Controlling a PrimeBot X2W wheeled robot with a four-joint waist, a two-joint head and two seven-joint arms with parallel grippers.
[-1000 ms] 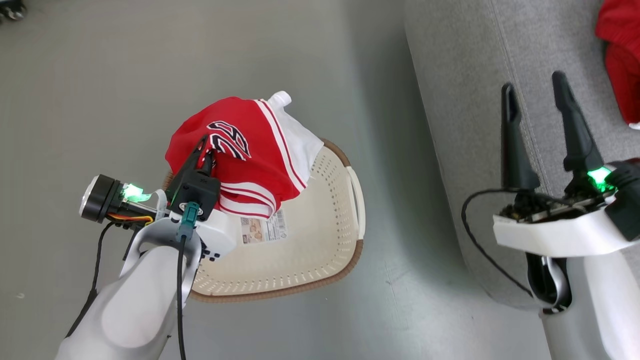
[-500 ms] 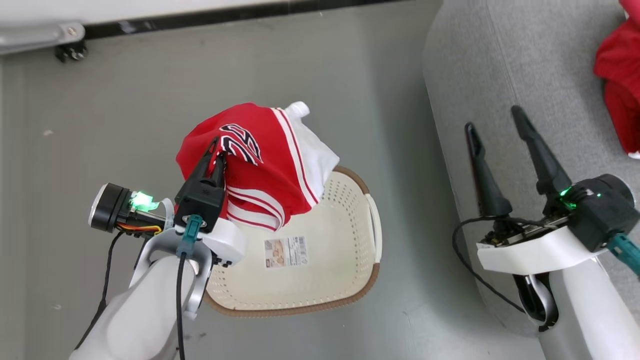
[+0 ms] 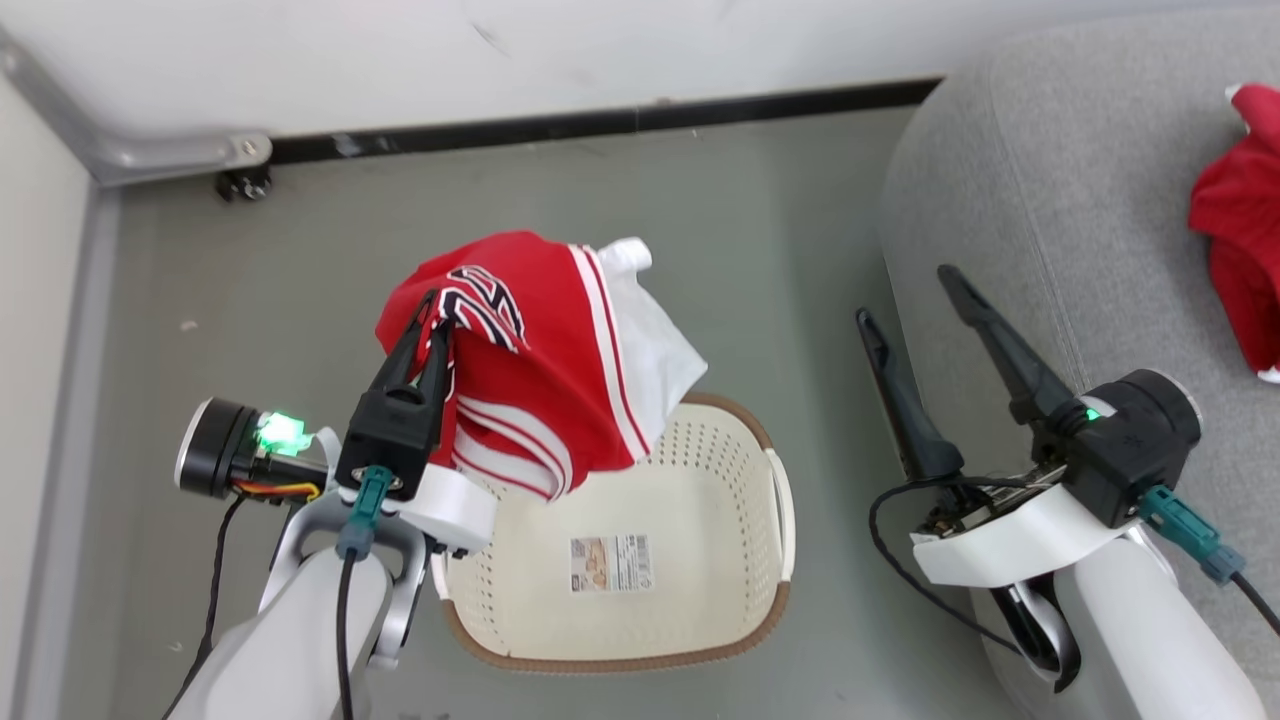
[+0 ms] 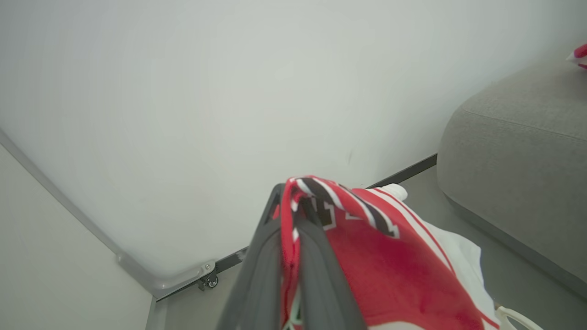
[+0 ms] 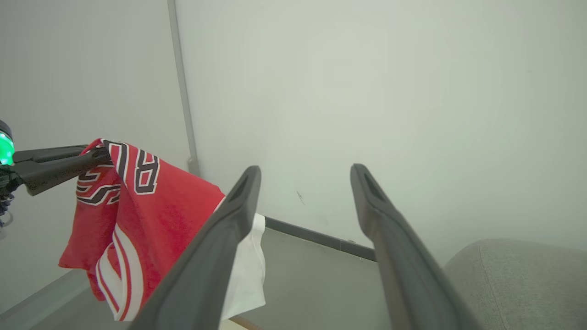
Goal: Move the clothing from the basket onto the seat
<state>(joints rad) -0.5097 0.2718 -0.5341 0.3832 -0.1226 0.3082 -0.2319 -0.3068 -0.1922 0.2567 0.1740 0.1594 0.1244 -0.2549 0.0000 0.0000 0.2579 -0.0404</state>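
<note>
Red jersey [image 3: 530, 370] with black-white lettering, red-white striped trim and a white part on its far side: bunched, hanging in the air over the far-left rim of the basket [image 3: 620, 662]. The basket: cream, perforated, brown-rimmed, white side handles, upright, with a barcode label [image 3: 610, 563] on its bottom. Grey woven seat [image 3: 1060, 200], round-cornered, just right of the basket. Second garment [image 3: 1235, 270], red, crumpled on the seat, well right of the basket.

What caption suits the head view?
Left gripper holds the jersey raised over the basket; right gripper open near the seat.
</note>
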